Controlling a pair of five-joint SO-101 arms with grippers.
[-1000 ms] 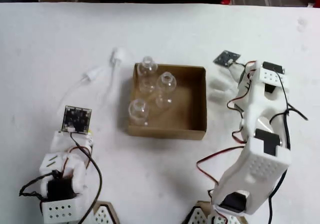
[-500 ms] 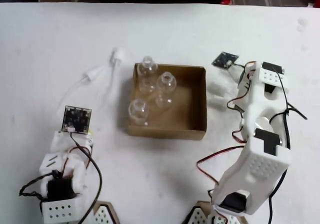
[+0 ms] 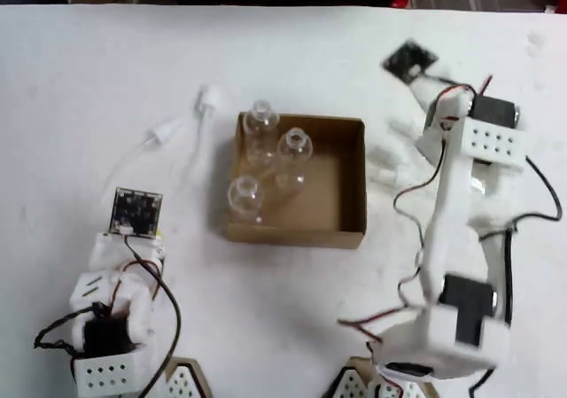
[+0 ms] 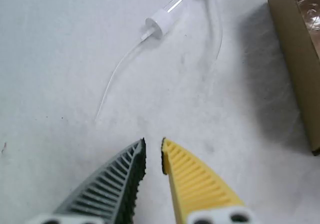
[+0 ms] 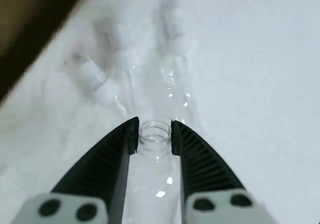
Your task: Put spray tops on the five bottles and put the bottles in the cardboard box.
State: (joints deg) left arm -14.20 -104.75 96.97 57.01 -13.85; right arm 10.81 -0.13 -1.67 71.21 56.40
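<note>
**Two-arm workstation, bottle-packing task.** The cardboard box (image 3: pixel 301 181) sits open at the middle of the white surface (image 3: pixel 292 309). It holds 3 clear bottles, all without tops: 1 at the far-left corner (image 3: pixel 260 119), 1 beside it toward the centre (image 3: pixel 295 145), and 1 against the near-left wall (image 3: pixel 245 196). 2 spray tops with thin dip tubes (image 3: pixel 166 133) (image 3: pixel 208 97) lie on the surface just left of the box.

The left arm (image 3: pixel 111 300) rests near the front-left edge. Its left claw (image 4: pixel 153 156) is spread only slightly, a slim gap between the ribbed fingers, with nothing in it. It points toward a spray top (image 4: pixel 162 19) well ahead of it.

The right arm (image 3: pixel 461 212) stands to the right of the box. Its right claw (image 5: pixel 154 134) pinches the neck of a 4th clear bottle (image 5: pixel 154 184), mouth open and uncapped. Whether this bottle touches the surface cannot be told. Beyond it lie blurred pale shapes (image 5: pixel 92 74), possibly further spray tops.
</note>
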